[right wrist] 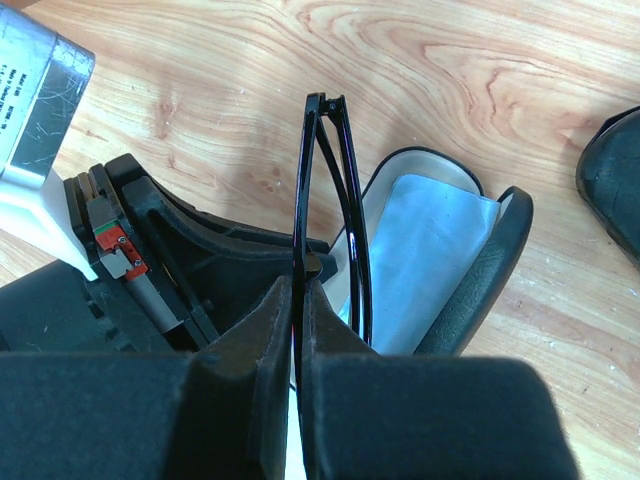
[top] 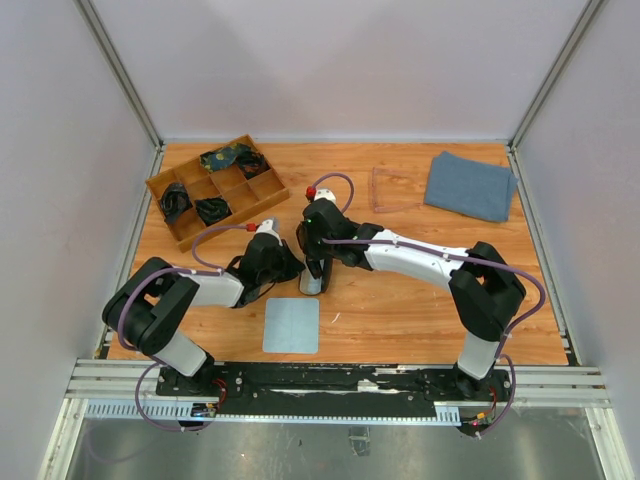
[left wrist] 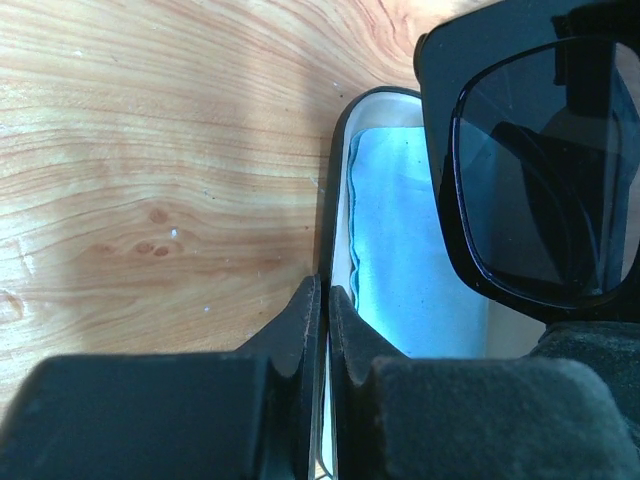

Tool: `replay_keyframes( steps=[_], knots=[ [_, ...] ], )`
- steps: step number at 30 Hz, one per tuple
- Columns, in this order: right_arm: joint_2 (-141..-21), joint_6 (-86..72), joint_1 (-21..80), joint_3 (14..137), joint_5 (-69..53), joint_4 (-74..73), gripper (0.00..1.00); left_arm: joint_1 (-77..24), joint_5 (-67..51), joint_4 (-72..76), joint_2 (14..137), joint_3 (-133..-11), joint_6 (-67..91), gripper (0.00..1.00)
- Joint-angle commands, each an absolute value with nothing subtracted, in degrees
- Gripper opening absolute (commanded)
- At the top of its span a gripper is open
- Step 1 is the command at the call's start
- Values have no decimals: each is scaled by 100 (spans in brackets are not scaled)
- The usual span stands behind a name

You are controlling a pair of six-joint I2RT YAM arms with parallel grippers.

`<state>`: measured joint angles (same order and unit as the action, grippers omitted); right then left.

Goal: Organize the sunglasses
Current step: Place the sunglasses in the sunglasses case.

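Glossy black plastic sunglasses (left wrist: 540, 170), dark-lensed, upper right. Matt pale-blue cloth (left wrist: 410, 250) fills a black hard case (left wrist: 332, 180), centre, on grained wooden tabletop (left wrist: 150, 150).

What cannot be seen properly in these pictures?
Left wrist: black sunglasses, cut off by the right edge.
Right wrist: dark object, cut off at the right edge.
Top view: open case, mostly hidden under the right gripper; dark items in the wooden tray, too small.

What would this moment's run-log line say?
left gripper: shut on open case rim | right gripper: shut on black sunglasses, over case interior | blue cloth: inside case | sunglasses: not yet released
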<state>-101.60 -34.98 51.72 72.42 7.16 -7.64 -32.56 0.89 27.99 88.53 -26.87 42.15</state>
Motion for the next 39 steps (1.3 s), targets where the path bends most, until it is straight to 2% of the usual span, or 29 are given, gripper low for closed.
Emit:
replay_keyframes(
  steps=[1,5,27,39],
  knots=[
    [-10170,-3635,5159,7214,932,-880,1,-3321,358,2879,8651,-2659,4382,3],
    [-10136,-3626,5159,7229,954,-873,1,-3341,522,2830,8602,-2646,4505,0],
    [-10074,-3612,5098,7198,937,-817,1,-3522,1009,2737,8693,-2656,5780,1],
    [-10089,-3551,5063,7201,976,-865,1,-3747,1842,1834,8844,-3112,6135,0]
  ],
)
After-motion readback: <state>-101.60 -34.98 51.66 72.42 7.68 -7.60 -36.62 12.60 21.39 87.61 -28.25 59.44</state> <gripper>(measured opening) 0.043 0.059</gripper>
